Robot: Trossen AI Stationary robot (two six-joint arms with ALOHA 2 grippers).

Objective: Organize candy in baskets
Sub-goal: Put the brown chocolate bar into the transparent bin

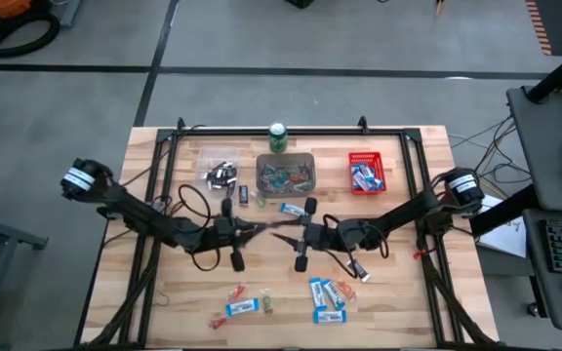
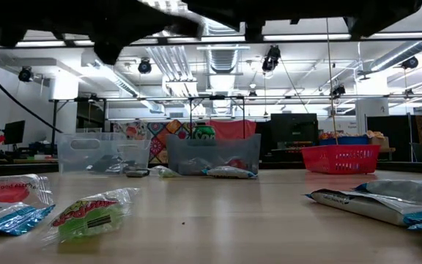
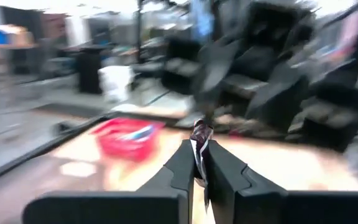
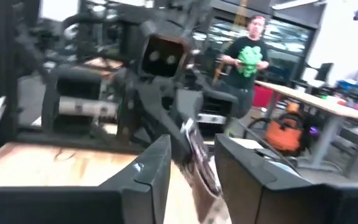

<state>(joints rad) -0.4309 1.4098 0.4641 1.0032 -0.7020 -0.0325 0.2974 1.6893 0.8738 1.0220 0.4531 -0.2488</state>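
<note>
Above the middle of the surface (image 1: 164, 302), the left hand (image 1: 259, 228) pinches one end of a dark candy bar (image 1: 278, 232). The bar's long axis runs three to nine o'clock, its far end between the parted fingers of the right hand (image 1: 296, 234).

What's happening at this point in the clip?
The two arms meet over the middle of the table, passing a dark-wrapped candy. The left gripper is shut on it; the right gripper has its fingers apart around the same piece. Other candy lies loose near the front edge, behind it the three baskets.
</note>
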